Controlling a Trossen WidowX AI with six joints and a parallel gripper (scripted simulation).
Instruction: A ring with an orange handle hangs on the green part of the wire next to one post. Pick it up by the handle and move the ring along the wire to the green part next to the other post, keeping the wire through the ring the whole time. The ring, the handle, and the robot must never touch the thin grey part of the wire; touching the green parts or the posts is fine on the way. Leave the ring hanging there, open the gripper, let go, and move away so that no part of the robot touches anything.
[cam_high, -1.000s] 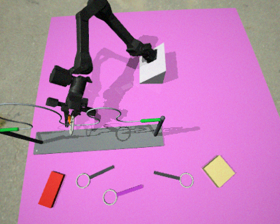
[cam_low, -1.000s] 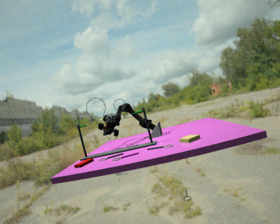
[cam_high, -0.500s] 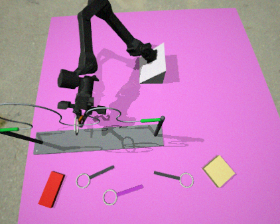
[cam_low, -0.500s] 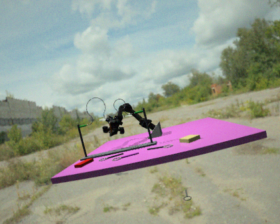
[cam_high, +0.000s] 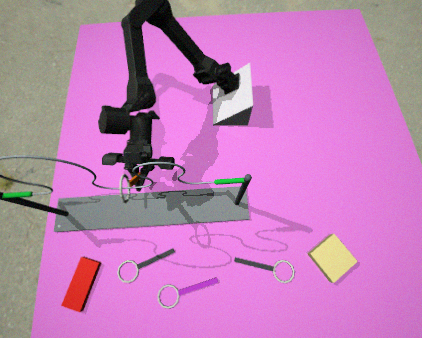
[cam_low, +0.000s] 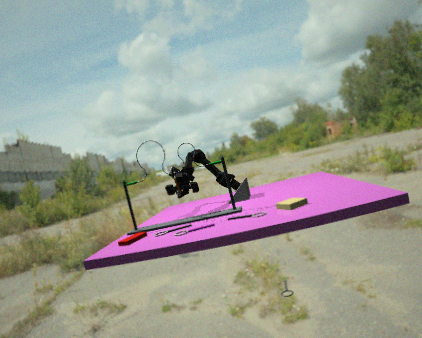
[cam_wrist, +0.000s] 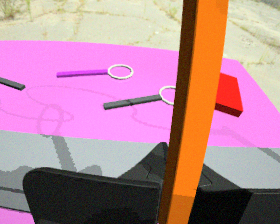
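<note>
My gripper (cam_high: 137, 181) (cam_wrist: 167, 149) is shut on the orange handle (cam_high: 134, 179) (cam_wrist: 200, 100). The pale ring (cam_high: 121, 188) is seen nearly edge-on in the top view, around the thin grey wire (cam_high: 70, 161) between the two green parts. Whether ring or gripper touches the grey wire cannot be told. One green part (cam_high: 17, 194) (cam_low: 131, 183) is by the left post (cam_high: 35, 204) (cam_low: 130, 205), the other green part (cam_high: 230, 181) (cam_low: 216, 162) by the right post (cam_high: 243, 191) (cam_low: 228, 182). The ring is hidden in the wrist view and too small to make out in the exterior view.
A grey base plate (cam_high: 150, 212) lies under the wire. In front lie a red block (cam_high: 81, 284), two rings with dark handles (cam_high: 156, 258) (cam_high: 254, 264), a ring with a purple handle (cam_high: 199, 286) and a yellow block (cam_high: 333, 258). A white-topped wedge (cam_high: 240, 104) stands by the arm's base.
</note>
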